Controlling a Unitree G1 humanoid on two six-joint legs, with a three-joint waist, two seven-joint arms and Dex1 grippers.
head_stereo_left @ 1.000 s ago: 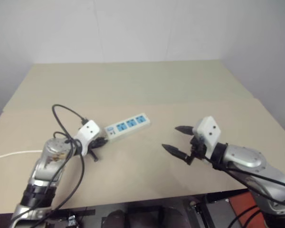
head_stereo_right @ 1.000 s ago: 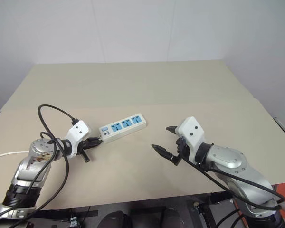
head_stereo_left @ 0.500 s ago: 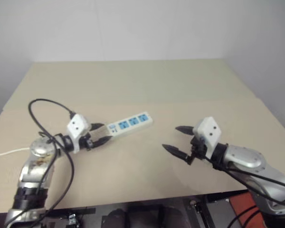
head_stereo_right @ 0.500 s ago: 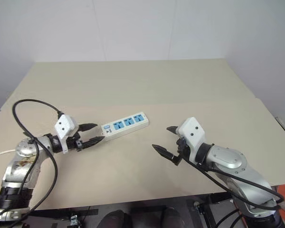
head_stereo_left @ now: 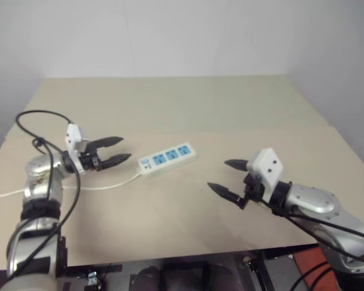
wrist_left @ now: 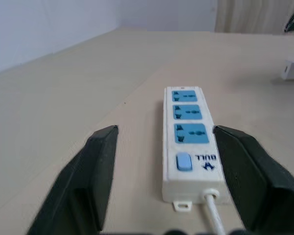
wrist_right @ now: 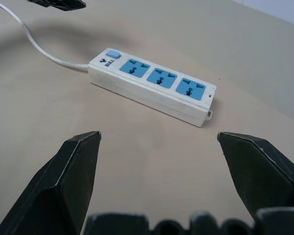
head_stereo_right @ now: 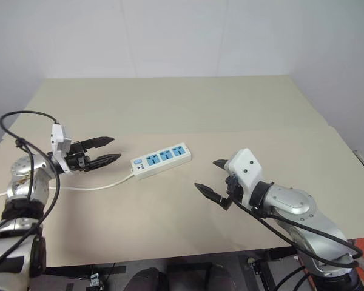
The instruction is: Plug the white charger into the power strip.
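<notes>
Left gripper [head_stereo_right: 101,152]: was raised and drawn back from the power strip [head_stereo_right: 161,160], jaws spread wide, empty. Right gripper [head_stereo_right: 211,180]: was kept wide, empty. White charger: could not be located; plugging was judged not begun.

Left arm bent at the elbow, wrist held up, left hand [head_stereo_right: 101,151] lying level and pointing toward the right. Two black fingers [wrist_left: 95,186] spread apart, nothing between them. Right arm reaching in from the right side, right hand [head_stereo_right: 210,177] tipped a little down and pointing left. Black fingers [wrist_right: 68,181] spread wide too, nothing held.
</notes>
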